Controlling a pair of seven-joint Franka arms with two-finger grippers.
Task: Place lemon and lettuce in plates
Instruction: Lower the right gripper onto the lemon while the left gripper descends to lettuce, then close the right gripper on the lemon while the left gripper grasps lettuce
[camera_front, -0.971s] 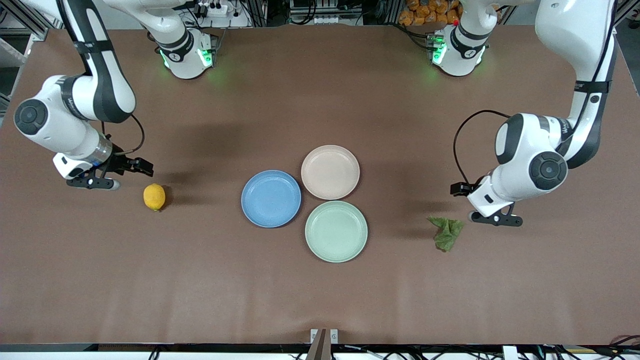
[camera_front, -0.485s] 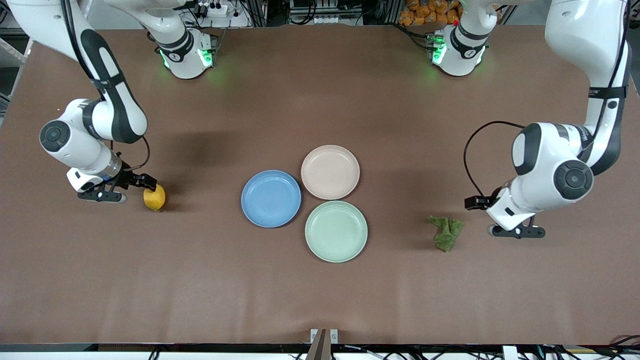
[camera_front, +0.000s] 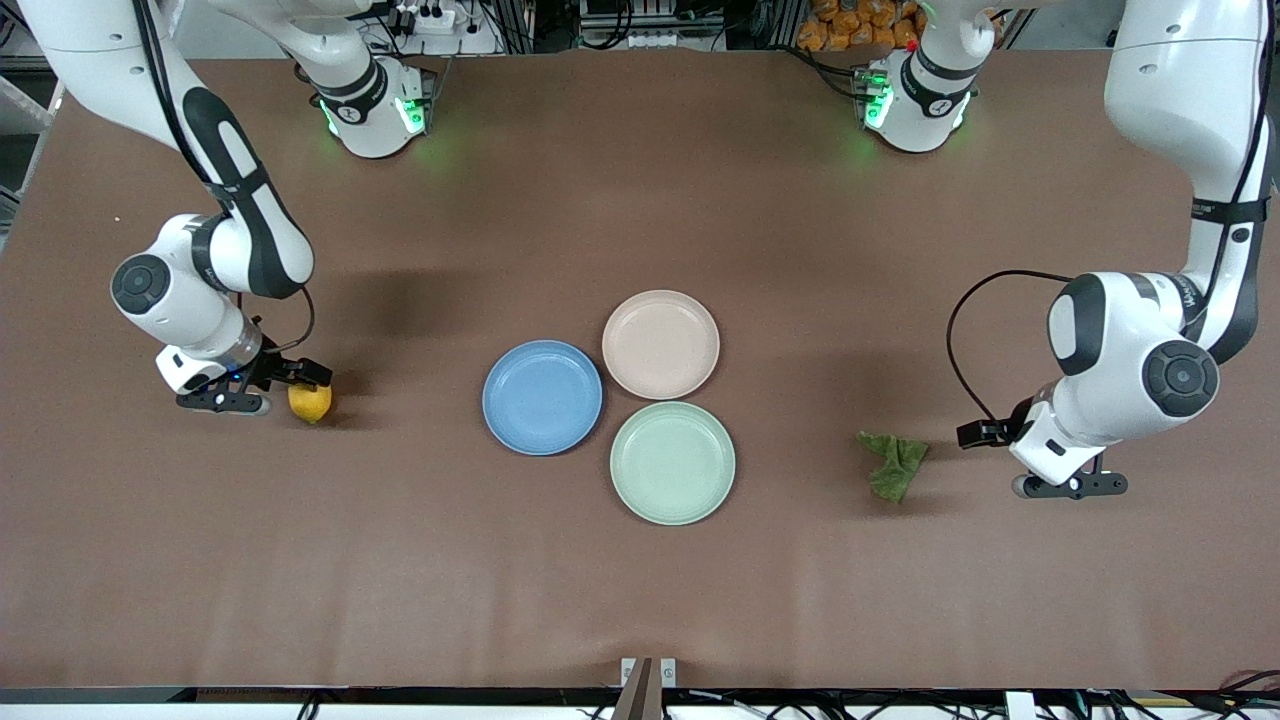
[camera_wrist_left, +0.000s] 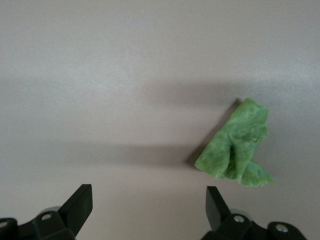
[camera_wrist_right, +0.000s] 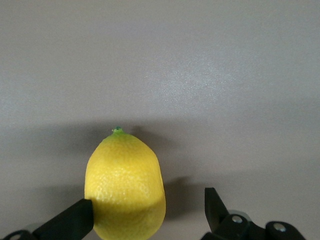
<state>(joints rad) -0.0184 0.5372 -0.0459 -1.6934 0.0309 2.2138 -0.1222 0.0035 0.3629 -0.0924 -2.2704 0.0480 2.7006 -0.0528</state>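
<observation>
I see the right gripper (camera_front: 262, 388) low at the right arm's end of the table, its fingers spread apart with the lemon (camera_front: 310, 402) partly between them. In the right wrist view, one finger (camera_wrist_right: 70, 222) touches the lemon's (camera_wrist_right: 126, 186) side and the other stands clear of it, so nothing is clamped. The lemon rests on the brown table (camera_front: 640, 580), well apart from the plates.

The left gripper (camera_front: 1050, 470) is raised at the left arm's end of the table, just beside the lettuce (camera_front: 895, 465). Its fingers are also spread wide; in the left wrist view the lettuce (camera_wrist_left: 237, 147) lies on the table ahead of the fingertips (camera_wrist_left: 80, 202), off toward one finger and not between them.

At mid-table I note three plates clustered close together: the blue plate (camera_front: 542, 397), the beige-pink plate (camera_front: 660, 344) farther from the front camera, and the pale green plate (camera_front: 672, 462) nearest it. All three hold nothing.
</observation>
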